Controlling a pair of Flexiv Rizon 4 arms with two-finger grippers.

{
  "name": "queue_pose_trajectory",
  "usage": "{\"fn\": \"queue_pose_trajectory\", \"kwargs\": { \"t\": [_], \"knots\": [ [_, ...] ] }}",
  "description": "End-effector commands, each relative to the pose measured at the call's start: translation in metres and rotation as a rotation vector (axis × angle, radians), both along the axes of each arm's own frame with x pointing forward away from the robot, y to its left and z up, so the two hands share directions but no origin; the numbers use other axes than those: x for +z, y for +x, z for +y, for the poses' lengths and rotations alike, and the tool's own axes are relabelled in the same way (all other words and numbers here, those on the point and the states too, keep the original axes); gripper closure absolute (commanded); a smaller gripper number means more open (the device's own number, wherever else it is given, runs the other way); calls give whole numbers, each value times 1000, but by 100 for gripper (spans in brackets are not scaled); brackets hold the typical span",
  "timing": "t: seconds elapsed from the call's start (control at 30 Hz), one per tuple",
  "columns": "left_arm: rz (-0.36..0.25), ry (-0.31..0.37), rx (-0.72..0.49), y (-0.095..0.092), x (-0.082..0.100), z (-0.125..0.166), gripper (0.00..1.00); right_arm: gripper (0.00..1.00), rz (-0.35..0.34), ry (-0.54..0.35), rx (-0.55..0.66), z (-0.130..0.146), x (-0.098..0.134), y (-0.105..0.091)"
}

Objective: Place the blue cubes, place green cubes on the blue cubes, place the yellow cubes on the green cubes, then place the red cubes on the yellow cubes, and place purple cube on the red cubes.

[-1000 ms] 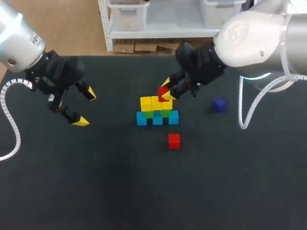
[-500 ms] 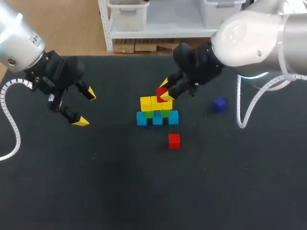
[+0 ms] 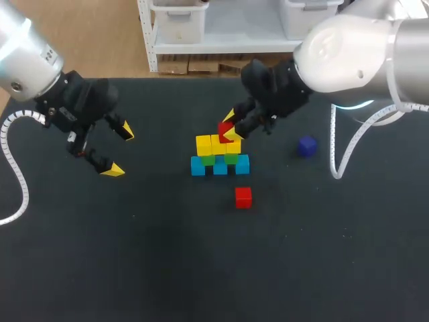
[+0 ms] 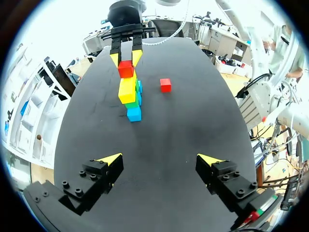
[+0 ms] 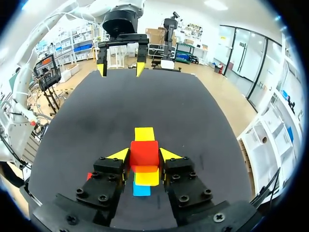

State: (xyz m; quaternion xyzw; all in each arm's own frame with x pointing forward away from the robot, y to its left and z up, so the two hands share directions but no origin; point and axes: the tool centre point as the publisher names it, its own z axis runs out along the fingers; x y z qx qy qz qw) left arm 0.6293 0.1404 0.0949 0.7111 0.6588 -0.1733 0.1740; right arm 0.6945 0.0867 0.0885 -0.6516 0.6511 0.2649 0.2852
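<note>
The right fingers (image 3: 230, 127) are clamped on a red cube (image 5: 144, 153), one yellow tip on each side of it. Over the last second they moved it only a touch to the left, then nearly stopped. The cube now sits right at the top of the yellow cubes (image 3: 218, 144), above the middle-to-right part of the row. I cannot tell whether it already rests on them or hangs just above.

Under the yellow row are the green cubes (image 3: 208, 159) and then the blue cubes (image 3: 220, 166) on the table (image 3: 167, 255). The stack did not shift.

This looks like the end of the placing step. The likely next call is to let go without nudging the yellow row.

The other red cube (image 3: 243, 196) lies on the table just in front of the stack, and the purple cube (image 3: 307, 146) lies off to the right. Both wait where they were.

The left fingers (image 4: 160, 159) are spread wide with nothing between them, well to the left of the stack, and have not moved.
</note>
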Motion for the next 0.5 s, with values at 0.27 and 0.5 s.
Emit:
{"fn": "queue_pose_trajectory", "kwargs": {
  "t": [0.27,0.5],
  "knots": [
    [-3,-5,-3,-1,-1,2,0,100,2,3,-4,-1,0,1],
    [-3,-5,-3,-1,-1,2,0,95,5,3,-3,0,-1,1]
  ]
}}
